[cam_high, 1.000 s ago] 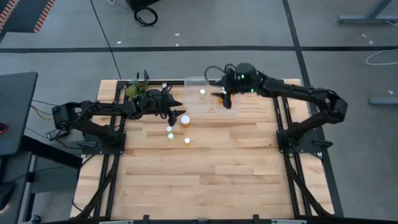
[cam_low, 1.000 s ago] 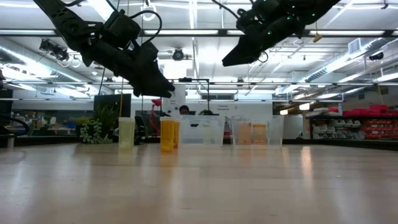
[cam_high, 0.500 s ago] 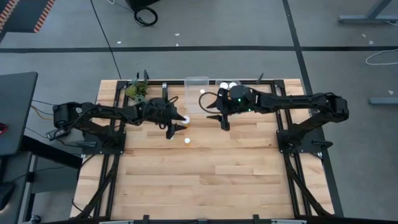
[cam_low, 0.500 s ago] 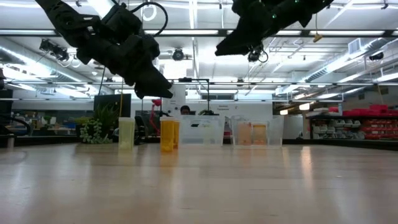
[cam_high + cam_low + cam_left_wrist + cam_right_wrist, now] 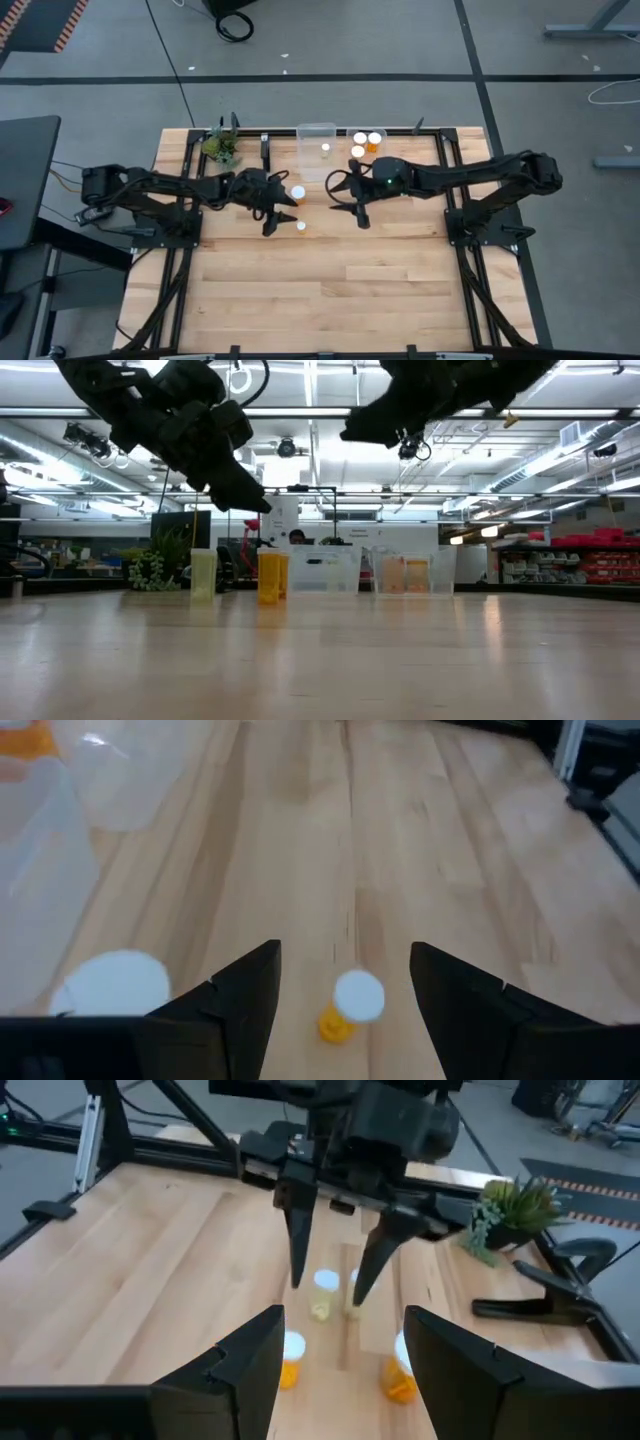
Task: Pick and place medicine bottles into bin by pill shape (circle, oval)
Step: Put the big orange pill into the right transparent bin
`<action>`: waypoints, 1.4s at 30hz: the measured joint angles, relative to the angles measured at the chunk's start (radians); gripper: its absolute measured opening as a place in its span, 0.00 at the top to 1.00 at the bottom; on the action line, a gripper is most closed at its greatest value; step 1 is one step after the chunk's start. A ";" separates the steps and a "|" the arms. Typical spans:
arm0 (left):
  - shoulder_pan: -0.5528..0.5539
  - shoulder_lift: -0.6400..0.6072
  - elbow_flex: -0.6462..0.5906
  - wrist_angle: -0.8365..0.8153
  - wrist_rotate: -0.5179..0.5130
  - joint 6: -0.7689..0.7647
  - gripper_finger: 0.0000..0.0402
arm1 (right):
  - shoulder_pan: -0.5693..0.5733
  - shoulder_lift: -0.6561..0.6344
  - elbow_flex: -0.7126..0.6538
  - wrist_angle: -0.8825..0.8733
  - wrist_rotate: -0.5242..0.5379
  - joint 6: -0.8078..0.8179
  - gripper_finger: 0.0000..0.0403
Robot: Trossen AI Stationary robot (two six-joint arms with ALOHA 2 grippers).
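Left end effector (image 5: 345, 982), open, hovers seemingly above small bottle (image 5: 352, 1003).

No text, label, brand, number or sign is showing clearly enough to read in any view. The bottles (image 5: 297, 193) are showing only plain white caps and amber or pale yellow-green sides, and the far room in the low view is showing no legible lettering.
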 joint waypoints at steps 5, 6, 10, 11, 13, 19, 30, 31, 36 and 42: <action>-0.014 -0.040 0.010 -0.097 -0.070 0.002 0.43 | -0.002 0.002 -0.085 0.104 0.013 0.029 0.47; -0.014 -0.046 0.014 -0.125 -0.093 0.002 0.43 | -0.002 0.010 -0.089 0.124 0.019 0.036 0.47; -0.011 -0.048 0.032 -0.163 -0.158 0.015 0.43 | 0.001 0.051 -0.082 0.141 0.031 0.063 0.47; -0.011 -0.047 0.032 -0.166 -0.171 0.015 0.43 | 0.001 0.067 -0.080 0.143 0.035 0.063 0.47; -0.011 -0.047 0.032 -0.164 -0.188 0.015 0.42 | 0.004 0.118 -0.059 0.169 0.041 0.063 0.47; -0.011 -0.047 0.032 -0.171 -0.210 0.015 0.42 | -0.002 0.277 0.051 0.166 0.077 0.076 0.47; -0.010 -0.098 0.032 -0.276 -0.262 0.006 0.43 | -0.018 0.500 0.248 0.050 0.099 0.076 0.47; -0.010 -0.099 0.032 -0.291 -0.270 0.003 0.43 | -0.023 0.506 0.251 0.047 0.106 0.081 0.47; -0.010 -0.101 0.031 -0.309 -0.278 0.000 0.43 | -0.041 0.528 0.250 -0.001 0.151 0.139 0.43; -0.010 -0.100 0.031 -0.290 -0.293 0.006 0.43 | -0.046 0.601 0.249 0.039 0.152 0.154 0.40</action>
